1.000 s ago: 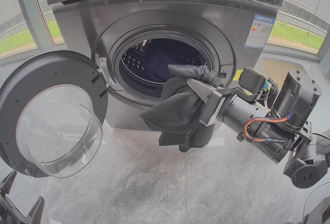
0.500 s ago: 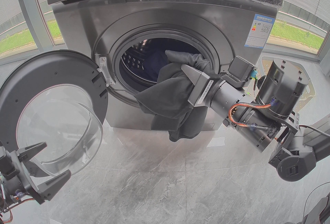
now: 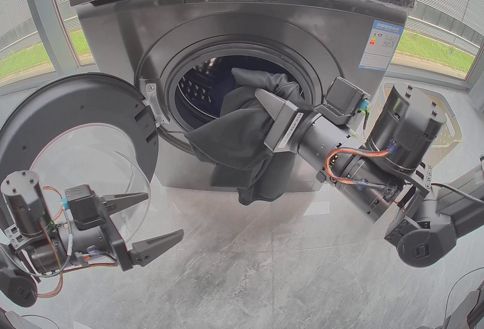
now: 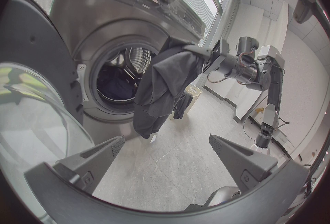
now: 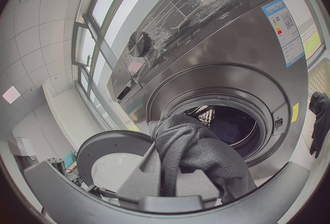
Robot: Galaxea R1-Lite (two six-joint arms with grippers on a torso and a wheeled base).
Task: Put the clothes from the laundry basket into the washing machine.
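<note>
The right gripper [image 3: 263,99] is clenched on a limp, dark mesh garment [image 3: 237,143] hanging in folds before the washing machine's [image 3: 282,22] round steel mouth; the left gripper [image 3: 165,214] hangs splayed beside the glass-bowled door [image 3: 75,113]

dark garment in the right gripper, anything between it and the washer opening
Nothing visible does. The door is swung aside; the dark garment in the right gripper is at the drum mouth, lower folds hanging below its rim.

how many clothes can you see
3: a grey one in the right claw, a dark one inside the drum, a black one over the basket. More may be hidden.
</note>
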